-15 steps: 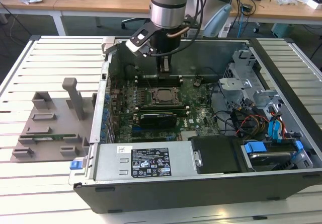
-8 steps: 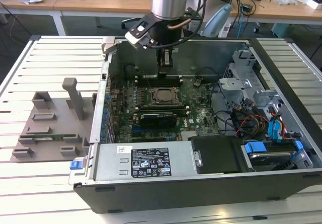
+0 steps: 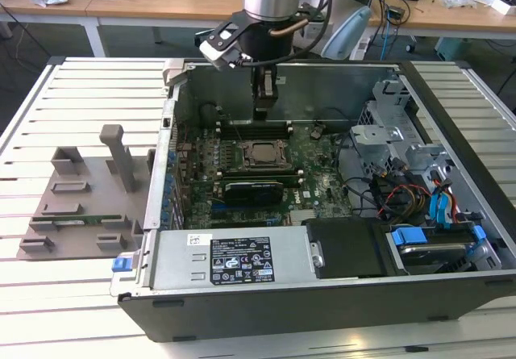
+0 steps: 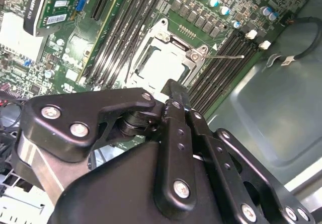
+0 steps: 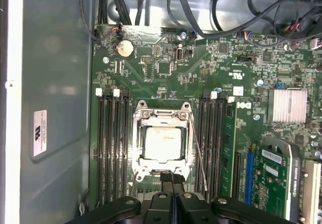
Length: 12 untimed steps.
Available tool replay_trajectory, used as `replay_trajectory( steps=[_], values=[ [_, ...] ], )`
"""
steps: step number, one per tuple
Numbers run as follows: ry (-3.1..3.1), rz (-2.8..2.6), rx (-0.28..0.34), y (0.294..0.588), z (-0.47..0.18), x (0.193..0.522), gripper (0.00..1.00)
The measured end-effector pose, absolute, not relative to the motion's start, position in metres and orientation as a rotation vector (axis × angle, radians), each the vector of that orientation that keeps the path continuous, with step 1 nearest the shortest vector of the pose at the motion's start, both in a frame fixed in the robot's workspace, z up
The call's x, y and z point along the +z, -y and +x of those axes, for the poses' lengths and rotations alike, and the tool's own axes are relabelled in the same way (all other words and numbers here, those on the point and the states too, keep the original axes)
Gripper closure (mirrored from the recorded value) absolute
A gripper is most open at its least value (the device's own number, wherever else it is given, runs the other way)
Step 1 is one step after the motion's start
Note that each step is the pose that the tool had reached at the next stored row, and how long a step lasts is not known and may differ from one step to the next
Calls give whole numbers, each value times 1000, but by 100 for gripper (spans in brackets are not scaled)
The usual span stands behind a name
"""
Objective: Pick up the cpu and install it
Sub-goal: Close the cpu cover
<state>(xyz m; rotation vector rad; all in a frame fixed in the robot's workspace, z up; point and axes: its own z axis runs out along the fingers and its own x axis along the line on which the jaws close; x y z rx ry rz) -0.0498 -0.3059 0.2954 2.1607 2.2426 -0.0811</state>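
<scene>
Walls of the open computer case on the slatted table enclose a green motherboard in the exterior view. The cpu lies in the socket frame at mid-board, and the gripper hangs above it, not touching. On the exterior view's left, outside the case, a grey fixture tray holds a narrow green memory stick.

In the second wrist view the cpu sits flat inside the socket frame, between rows of memory slots. The gripper is pinched together on nothing.

In the first wrist view the cpu fills the socket frame. The gripper hovers by the frame's edge, fingers together and empty.
</scene>
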Motion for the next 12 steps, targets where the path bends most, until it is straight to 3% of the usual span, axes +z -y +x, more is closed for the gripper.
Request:
replay_trajectory(
  steps=[12],
  values=[
    [-2242, 2160, -83, 306, -50, 306, 89]
  ],
)
